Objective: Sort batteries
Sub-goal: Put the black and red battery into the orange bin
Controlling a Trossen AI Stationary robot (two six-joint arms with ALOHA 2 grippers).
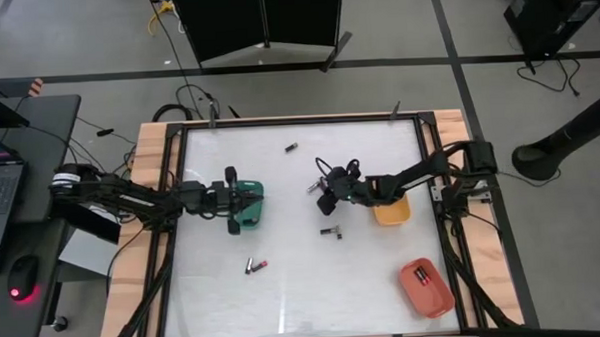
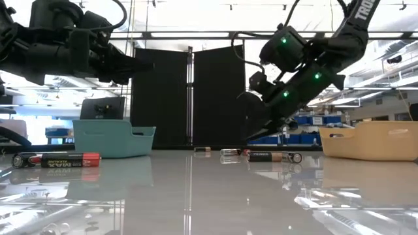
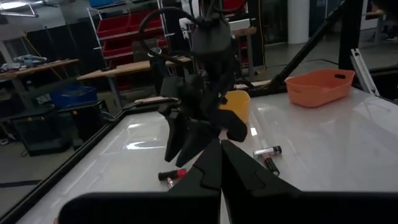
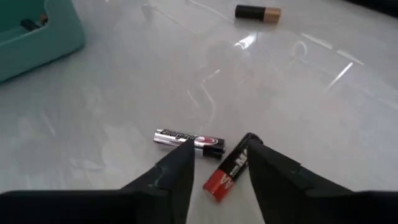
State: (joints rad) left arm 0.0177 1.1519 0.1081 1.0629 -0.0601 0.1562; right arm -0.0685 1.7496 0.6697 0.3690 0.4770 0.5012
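The right hand (image 4: 214, 177) hangs low over the middle of the white glossy surface (image 1: 304, 288), its fingers spread and released; between them lies a small black-and-red cylindrical battery (image 4: 229, 172), its long axis running roughly along the gap between the fingers, so a straight descent should bracket it; a silvery-black battery (image 4: 188, 140) touches its far end at an angle and may get nudged; the left hand (image 3: 221, 177), clenched shut and empty, waits over the teal plastic tray (image 1: 247, 212) near the left edge; dark partition panels (image 2: 189, 98) stand behind.
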